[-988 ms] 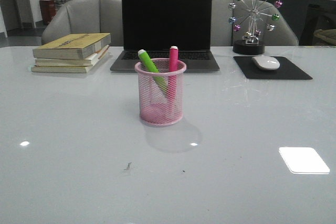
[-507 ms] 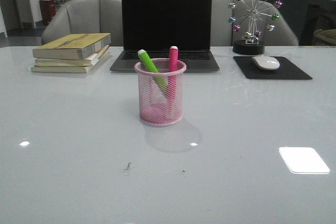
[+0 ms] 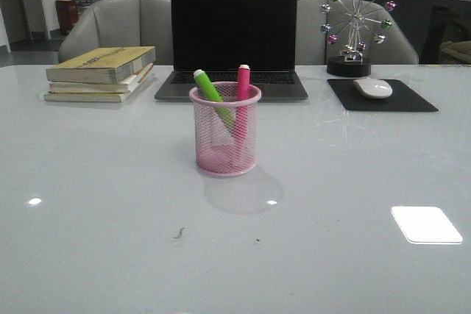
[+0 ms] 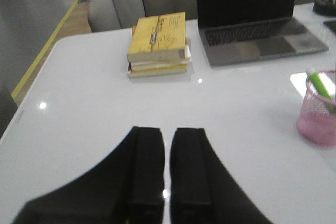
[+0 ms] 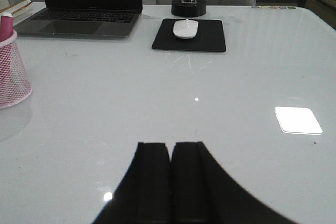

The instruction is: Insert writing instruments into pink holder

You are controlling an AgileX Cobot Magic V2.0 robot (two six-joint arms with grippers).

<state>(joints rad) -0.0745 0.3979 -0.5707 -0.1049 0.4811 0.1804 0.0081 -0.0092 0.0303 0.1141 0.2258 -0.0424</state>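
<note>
The pink holder (image 3: 224, 137) stands on the white table in front of the laptop. Inside it the lime green marker (image 3: 211, 91) leans to the left and the bright pink marker (image 3: 242, 87) stands nearly upright, both caps poking above the rim. No arm shows in the front view. In the left wrist view my left gripper (image 4: 167, 129) is shut with nothing in it, well short of the holder (image 4: 317, 118) and the green marker (image 4: 319, 83). My right gripper (image 5: 170, 144) is shut and empty too, with the holder (image 5: 13, 74) and the pink marker (image 5: 6, 27) far off at the picture's edge.
An open dark-screen laptop (image 3: 232, 38) sits behind the holder. A stack of books (image 3: 101, 73) lies at the back left. A white mouse (image 3: 373, 87) rests on a black pad (image 3: 383, 96) at the back right, beside a ferris-wheel ornament (image 3: 354, 27).
</note>
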